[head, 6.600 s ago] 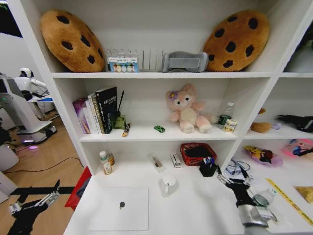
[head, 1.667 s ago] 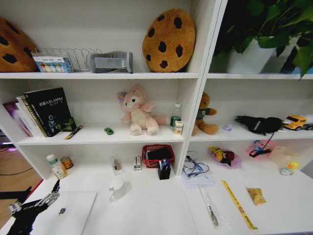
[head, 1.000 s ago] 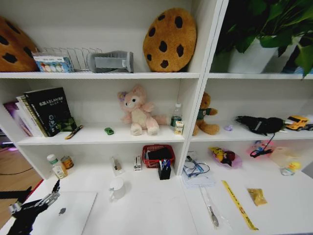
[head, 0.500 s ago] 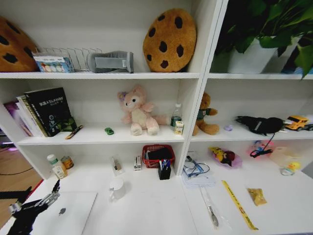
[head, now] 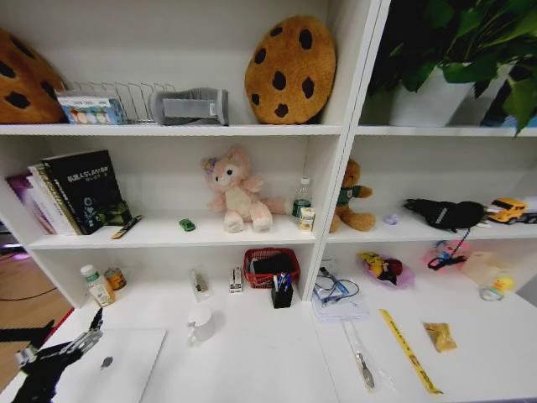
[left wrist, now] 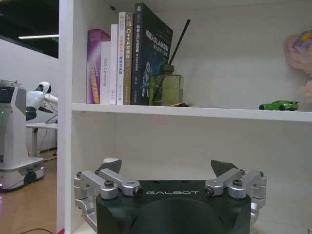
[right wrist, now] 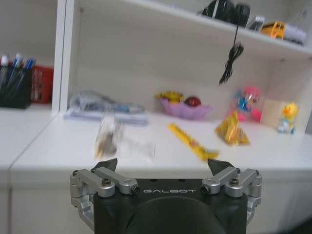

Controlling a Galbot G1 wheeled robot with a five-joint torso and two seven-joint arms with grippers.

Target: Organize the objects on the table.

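Two sets of my fingers stayed spread, holding nothing: left fingers [head: 59,353] beside the thin silver laptop [head: 117,369] on the white worktop [head: 268,361]; right fingers [right wrist: 163,168] faced it.

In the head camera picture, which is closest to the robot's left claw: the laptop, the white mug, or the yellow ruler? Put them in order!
From the left gripper, low at the desk's left end:
1. Laptop, right beside it on the desk.
2. White mug, mid-desk, toward the shelves.
3. Yellow ruler, far off on the right side.

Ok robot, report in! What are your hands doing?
Left gripper open, low beside laptop at desk edge. Right gripper open, facing the desk. Green toy car on shelf. White mug beside laptop.
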